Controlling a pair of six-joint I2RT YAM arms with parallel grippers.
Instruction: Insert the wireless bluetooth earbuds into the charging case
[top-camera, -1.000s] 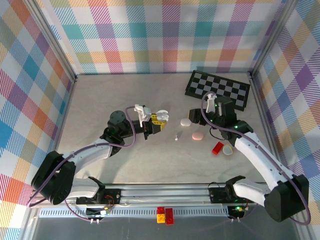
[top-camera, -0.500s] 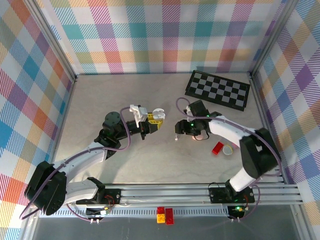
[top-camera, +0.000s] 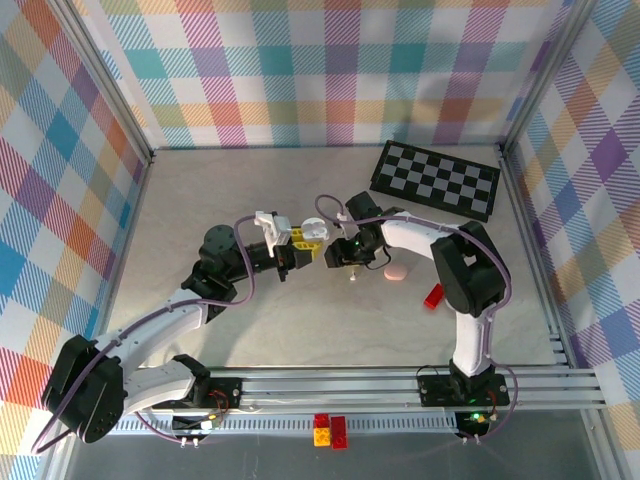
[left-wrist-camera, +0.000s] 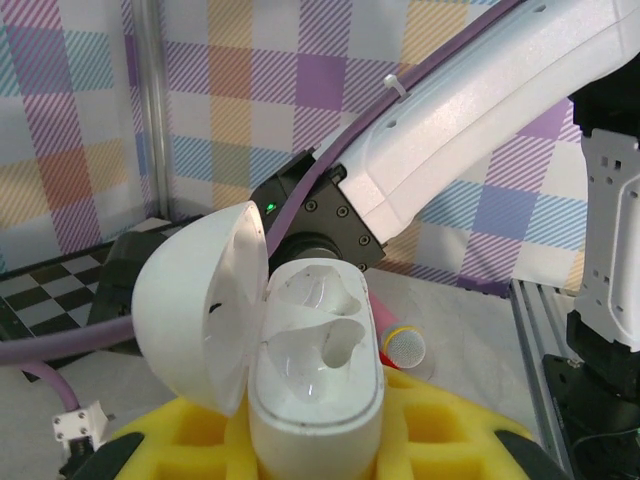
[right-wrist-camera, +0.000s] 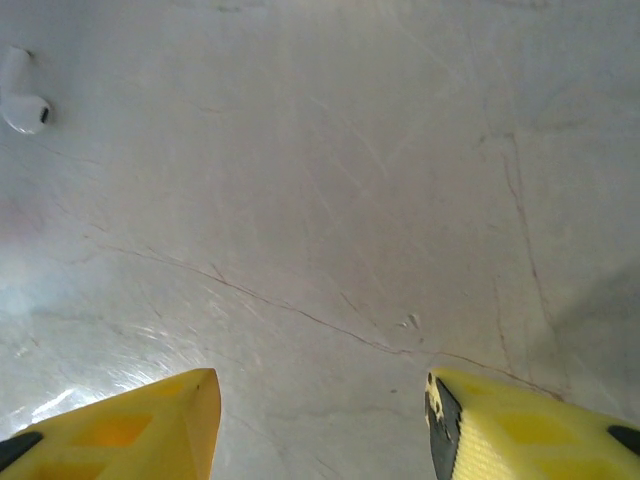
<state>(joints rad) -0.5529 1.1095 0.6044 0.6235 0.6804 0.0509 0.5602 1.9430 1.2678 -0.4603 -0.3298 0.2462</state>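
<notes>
Now earbud (right-wrist-camera: 22, 100) tiny, white, glossy; R end effector (right-wrist-camera: 320, 410) spread, L end effector (left-wrist-camera: 315, 450) pinching open case (left-wrist-camera: 305, 350).

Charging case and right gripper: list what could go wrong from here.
1. The earbud lies far off the gap of the open right gripper; closing here would likely miss or flick it.
2. The left gripper holds the open charging case close to the right arm; a swing could knock its lid.
</notes>
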